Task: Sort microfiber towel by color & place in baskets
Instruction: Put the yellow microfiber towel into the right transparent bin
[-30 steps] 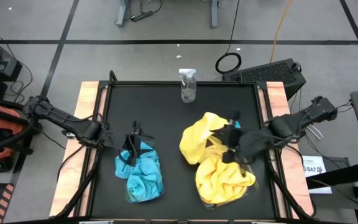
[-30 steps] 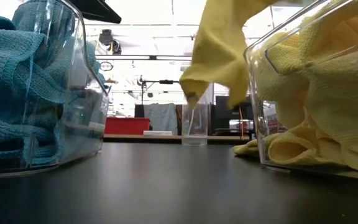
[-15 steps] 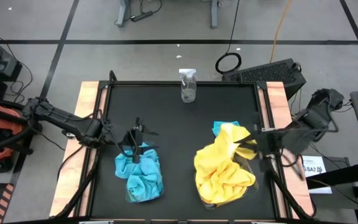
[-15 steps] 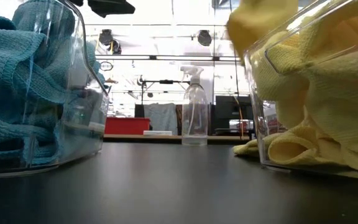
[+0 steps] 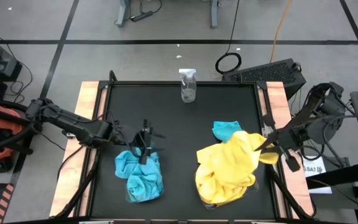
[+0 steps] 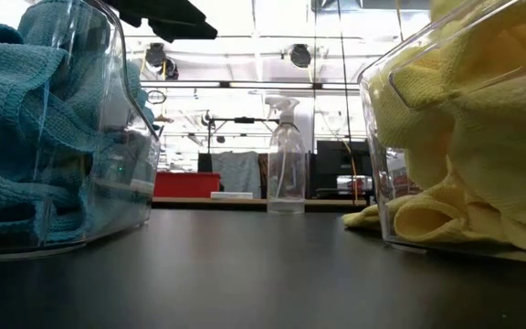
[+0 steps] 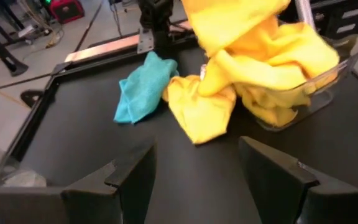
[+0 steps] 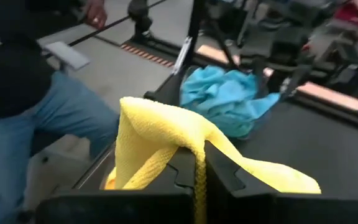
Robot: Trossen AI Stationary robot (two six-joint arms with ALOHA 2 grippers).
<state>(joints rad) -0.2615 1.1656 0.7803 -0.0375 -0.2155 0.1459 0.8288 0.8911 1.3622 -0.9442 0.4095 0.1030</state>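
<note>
A black worktop (image 5: 179,134) with wooden side edges stands on a grey floor with dark lines, and at its far edge there is a small clear spray bottle (image 5: 188,85). On the left part of the worktop a clear basket (image 5: 139,177) holds turquoise towels (image 5: 143,174). The left claw (image 5: 145,138) hangs just above the far end of this basket; its fingers are apart and nothing is between them. On the right part, the second clear basket (image 5: 225,177) is filled with yellow towels (image 5: 222,171), which pile up above its rim and hang over its wall. One turquoise towel (image 5: 225,130) lies on the worktop just behind this basket, beside the yellow pile. The right claw (image 5: 272,140) is at the right edge of the worktop, next to the yellow basket, and its fingers are closed on a yellow towel (image 8: 166,134) that hangs over them. In the right wrist view, a person in blue jeans (image 8: 36,134) sits beside the worktop.
</note>
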